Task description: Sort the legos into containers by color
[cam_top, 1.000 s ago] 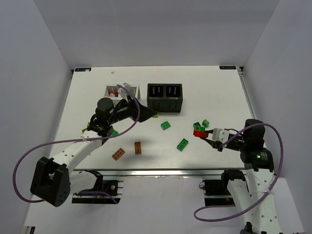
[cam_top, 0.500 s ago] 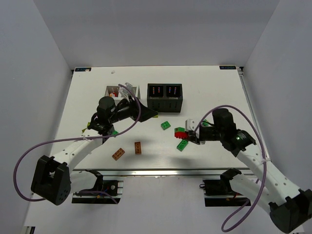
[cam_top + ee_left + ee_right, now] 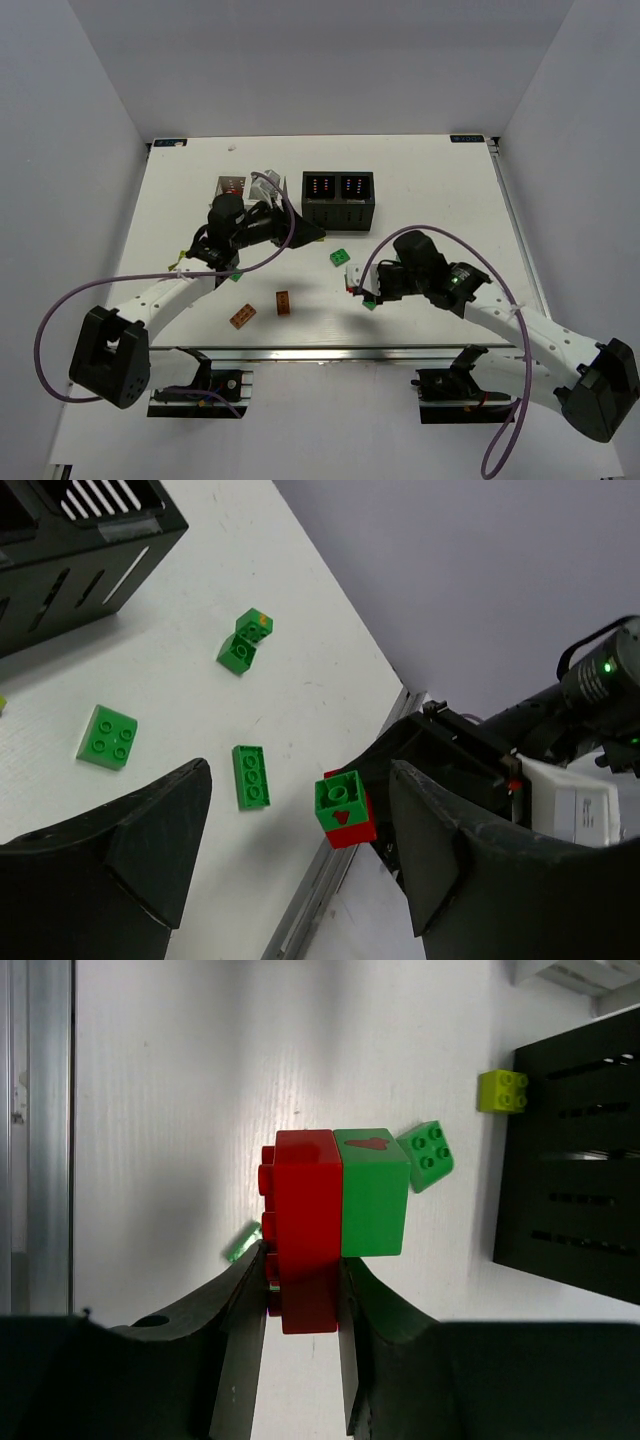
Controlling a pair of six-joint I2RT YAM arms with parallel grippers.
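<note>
The right gripper point(image 3: 302, 1260) had its jaws clamped on a red brick point(image 3: 305, 1230), one finger pressed to each long side of it, so the brick stood out past the fingertips. A green cube brick point(image 3: 373, 1192) with a red mark was stuck to the red brick's far face and lay wholly outside the jaws. In the top view this gripper point(image 3: 358, 283) held the pair in front of the black container point(image 3: 338, 200), towards the near edge of the tabletop point(image 3: 450, 190). A long green brick point(image 3: 252, 776) showed only as a sliver from under the held stack in the right wrist view. A green square brick point(image 3: 430, 1155) lay flat between the stack and the black container. A yellow-green brick point(image 3: 503, 1090) sat just beside that container's front wall. The left gripper point(image 3: 298, 780) hovered at the black container's front left corner with its jaws wide apart and nothing between them. A pair of green bricks point(image 3: 245, 642) lay to the front right of the black container. To its front left, well apart from it, lay a brown-orange brick point(image 3: 283, 303) and a second brown-orange brick point(image 3: 242, 316). The white container point(image 3: 232, 185) stood to its left, partly hidden by the left arm.
</note>
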